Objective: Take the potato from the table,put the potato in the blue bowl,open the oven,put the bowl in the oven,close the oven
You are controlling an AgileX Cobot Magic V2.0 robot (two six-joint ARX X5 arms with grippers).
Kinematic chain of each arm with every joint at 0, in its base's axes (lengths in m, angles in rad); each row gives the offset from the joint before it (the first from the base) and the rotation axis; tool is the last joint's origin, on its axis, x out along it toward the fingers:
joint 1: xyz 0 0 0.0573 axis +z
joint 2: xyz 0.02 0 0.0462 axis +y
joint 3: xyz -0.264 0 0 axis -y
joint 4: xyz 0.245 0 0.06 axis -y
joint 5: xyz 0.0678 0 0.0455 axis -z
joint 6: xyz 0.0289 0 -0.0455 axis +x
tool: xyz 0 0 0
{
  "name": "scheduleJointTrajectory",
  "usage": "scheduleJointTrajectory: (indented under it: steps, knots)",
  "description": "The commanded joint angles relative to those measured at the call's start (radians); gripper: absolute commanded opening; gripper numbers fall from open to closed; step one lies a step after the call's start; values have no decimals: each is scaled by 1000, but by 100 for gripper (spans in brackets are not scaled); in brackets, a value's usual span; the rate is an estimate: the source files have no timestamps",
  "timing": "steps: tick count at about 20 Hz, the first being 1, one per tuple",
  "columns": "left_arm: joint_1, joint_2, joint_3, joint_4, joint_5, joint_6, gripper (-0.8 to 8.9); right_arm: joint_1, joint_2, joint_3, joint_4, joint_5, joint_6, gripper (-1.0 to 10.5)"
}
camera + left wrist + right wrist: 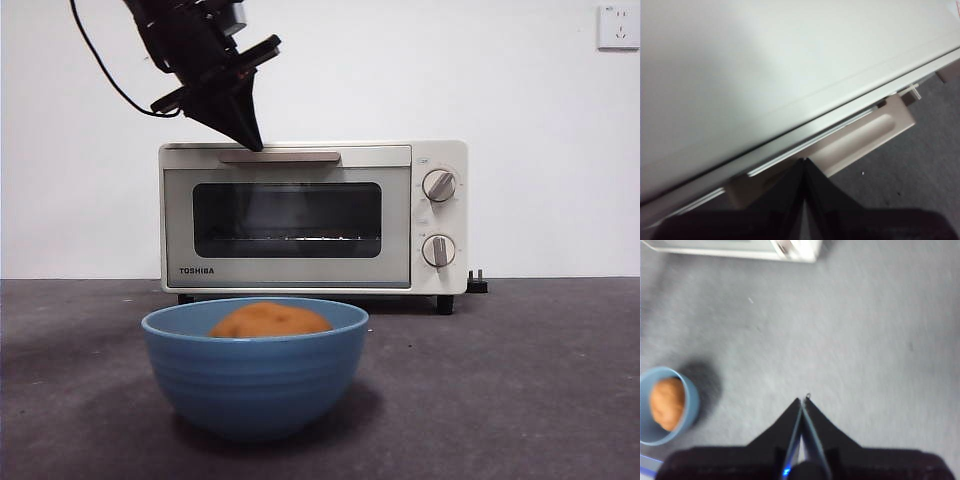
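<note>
Left end effector point(254, 143), clenched empty, touches the oven's point(300, 215) handle point(280, 157), whose long axis runs horizontally.

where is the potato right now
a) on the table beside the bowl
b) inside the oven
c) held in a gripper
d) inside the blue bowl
d: the potato sits inside the blue bowl, which stands on the table in front of the shut oven; the left gripper, jaws shut, is up at the oven's handle.
</note>
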Motion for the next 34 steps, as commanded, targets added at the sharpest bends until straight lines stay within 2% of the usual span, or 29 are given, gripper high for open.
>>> scheduleJointTrajectory:
  steps: [1,7,18,25,30,34]
  knots:
    - [-19,35,-32,-44,-45,14,-6,-26,-80,-111,26,-1,37,-6]
    - [-46,8,-146,47,-109,-18,-6,-44,-242,-174,-6,0,54,-6]
    - [-60,-263,-677,437,-167,-166,-6,-43,-283,-174,-21,-1,56,-6]
    - [-63,-277,-862,531,-184,-213,-6,-43,-283,-174,-26,-2,56,-6]
    - [-70,-279,-879,542,-184,-214,-6,-43,-282,-174,-22,-42,56,-6]
    - [-83,-280,-879,497,-183,-209,-6,-43,-281,-174,-29,-42,56,-6]
